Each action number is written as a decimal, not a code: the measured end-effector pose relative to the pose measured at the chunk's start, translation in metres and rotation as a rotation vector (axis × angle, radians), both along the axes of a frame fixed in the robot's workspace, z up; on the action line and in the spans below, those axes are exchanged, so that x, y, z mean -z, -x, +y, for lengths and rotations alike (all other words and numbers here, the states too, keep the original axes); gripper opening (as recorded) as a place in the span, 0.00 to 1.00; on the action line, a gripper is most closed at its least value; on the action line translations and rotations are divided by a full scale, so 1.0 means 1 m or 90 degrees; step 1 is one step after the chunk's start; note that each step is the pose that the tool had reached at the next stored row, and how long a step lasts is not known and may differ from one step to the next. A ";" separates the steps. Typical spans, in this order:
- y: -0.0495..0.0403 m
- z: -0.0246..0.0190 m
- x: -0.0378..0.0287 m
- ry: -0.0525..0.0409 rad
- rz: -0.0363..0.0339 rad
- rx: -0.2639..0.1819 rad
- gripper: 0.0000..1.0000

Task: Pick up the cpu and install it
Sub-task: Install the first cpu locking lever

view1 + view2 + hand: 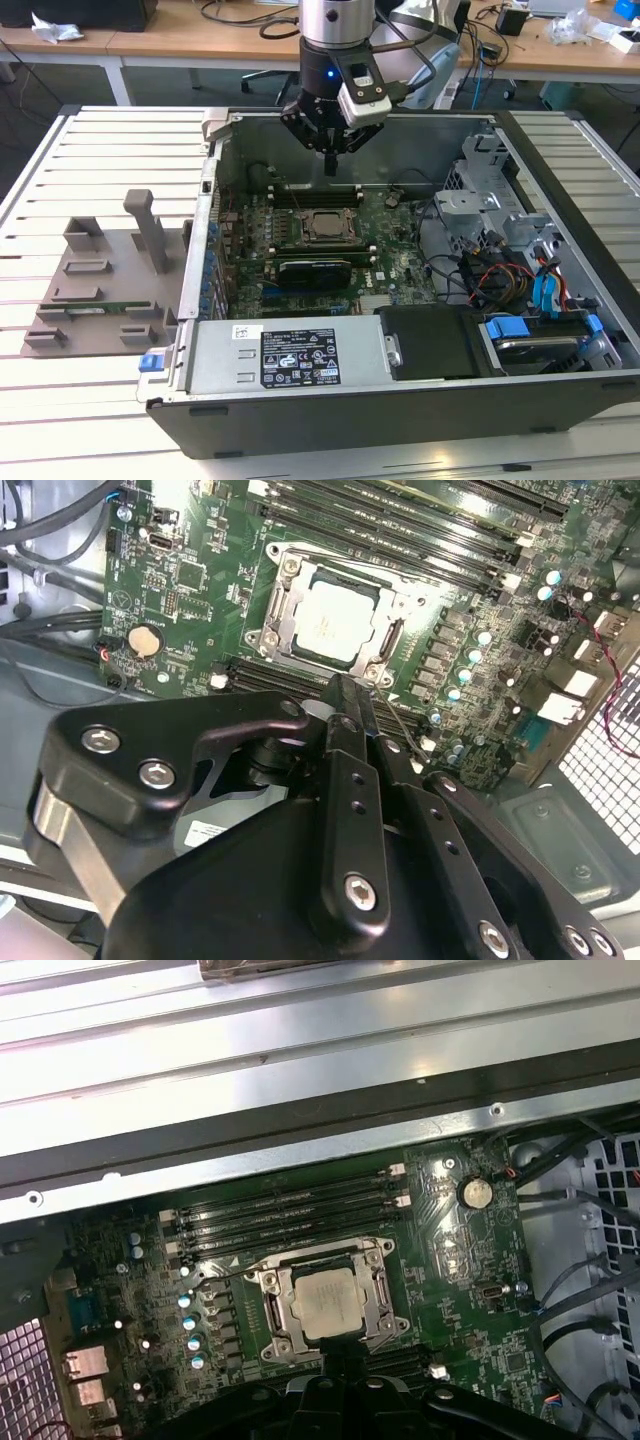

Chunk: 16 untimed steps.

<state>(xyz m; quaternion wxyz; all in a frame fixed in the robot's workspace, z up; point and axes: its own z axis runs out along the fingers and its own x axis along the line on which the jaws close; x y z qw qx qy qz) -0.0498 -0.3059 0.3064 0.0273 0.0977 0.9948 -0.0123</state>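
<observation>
A grey moulded fixture (105, 285) is seen near the left edge of the white slatted tabletop (90, 420). The small silvery square cpu (322, 226) is seated in the motherboard socket of the open black computer case (400, 400). Above it, the black gripper (330, 165) is held with fingers (345, 710) pressed together, empty.

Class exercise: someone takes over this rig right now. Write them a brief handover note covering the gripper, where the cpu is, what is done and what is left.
Gripper: fingers together, holding nothing, hanging above the motherboard inside the open case.
Cpu: lying flat in the socket, silver top up, seen in both wrist views and in the exterior view.
Done: the cpu is out of the gripper and sits in the socket.
Left: the socket's frame looks open around the chip, so it may not be clamped yet; whether the chip is fully seated cannot be told from these views.
</observation>
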 end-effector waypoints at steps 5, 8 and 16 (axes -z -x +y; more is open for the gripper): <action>0.0000 0.0000 0.0000 0.0000 0.0000 -0.074 0.11; 0.0000 0.0000 0.0000 0.0000 0.0001 -0.099 0.11; 0.0067 0.0000 0.0002 0.0000 0.0000 -0.099 0.11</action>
